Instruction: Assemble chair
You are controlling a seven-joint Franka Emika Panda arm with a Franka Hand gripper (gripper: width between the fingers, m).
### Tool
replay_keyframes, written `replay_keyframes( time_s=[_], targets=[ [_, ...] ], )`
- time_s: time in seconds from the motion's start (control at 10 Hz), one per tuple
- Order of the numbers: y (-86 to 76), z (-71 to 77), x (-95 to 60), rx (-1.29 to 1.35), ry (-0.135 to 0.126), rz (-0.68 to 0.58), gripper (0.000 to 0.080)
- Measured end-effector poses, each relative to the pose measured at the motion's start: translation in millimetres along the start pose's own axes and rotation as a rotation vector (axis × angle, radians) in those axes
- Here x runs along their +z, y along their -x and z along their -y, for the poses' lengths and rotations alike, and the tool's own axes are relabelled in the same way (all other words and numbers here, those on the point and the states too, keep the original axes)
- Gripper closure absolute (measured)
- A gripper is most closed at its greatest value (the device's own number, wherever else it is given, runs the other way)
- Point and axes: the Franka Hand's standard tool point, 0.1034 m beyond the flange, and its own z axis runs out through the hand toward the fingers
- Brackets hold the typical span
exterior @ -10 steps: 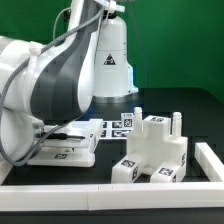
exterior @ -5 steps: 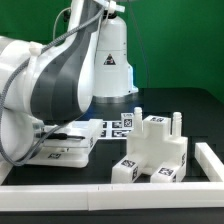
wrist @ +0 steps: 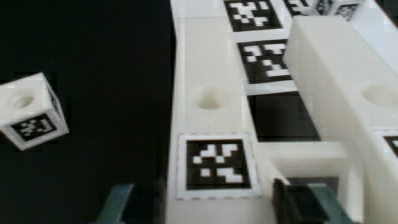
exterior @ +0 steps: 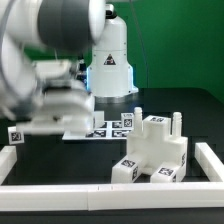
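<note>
A long white chair part (wrist: 210, 120) with a square tag and a round hole lies between the fingers of my gripper (wrist: 214, 205), which is shut on it. In the exterior view this flat part (exterior: 78, 125) hangs under the arm, just above the table at the exterior view's left. A joined white chair block (exterior: 155, 150) with two upright pegs and several tags stands at the exterior view's right. A small tagged chair cube (exterior: 15, 133) rests on the black table at the far left, and it also shows in the wrist view (wrist: 31, 108).
The marker board (exterior: 117, 126) lies flat behind the held part, its tags (wrist: 267, 60) showing past it in the wrist view. White border rails (exterior: 110, 190) run along the front and right edges. The arm's white base (exterior: 108, 60) stands at the back.
The jaws have closed on the white part. The arm has risen and swung up, lifting that part off the table and uncovering the small cube at the left.
</note>
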Motion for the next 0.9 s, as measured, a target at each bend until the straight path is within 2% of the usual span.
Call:
replay_keyframes(
  time_s=[0.1, 0.2, 0.3, 0.4, 0.5, 0.6, 0.7, 0.8, 0.9],
  targets=[
    [6.2, 5.0, -12.6, -0.05, 0.007, -0.114, 0.0518],
    [6.8, 1.9, -7.1, -0.081, 0.012, -0.242, 0.0518],
    [11.9, 0.0, 1.6, -0.07, 0.007, -0.283, 0.0518],
    [7.9, -0.2, -3.2, -0.07, 0.014, -0.335, 0.0518],
    [2.4, 1.1, -16.1, -0.073, 0.028, -0.428, 0.0518],
    [8.8, 4.1, -30.0, -0.095, 0.032, -0.483, 0.0518],
    [9.3, 4.5, -51.1, -0.112, 0.052, -0.586, 0.0518],
    [10.3, 3.0, -56.9, -0.125, 0.076, -0.685, 0.0518],
    [11.1, 0.7, -52.4, -0.12, 0.079, -0.735, 0.0518]
  ],
)
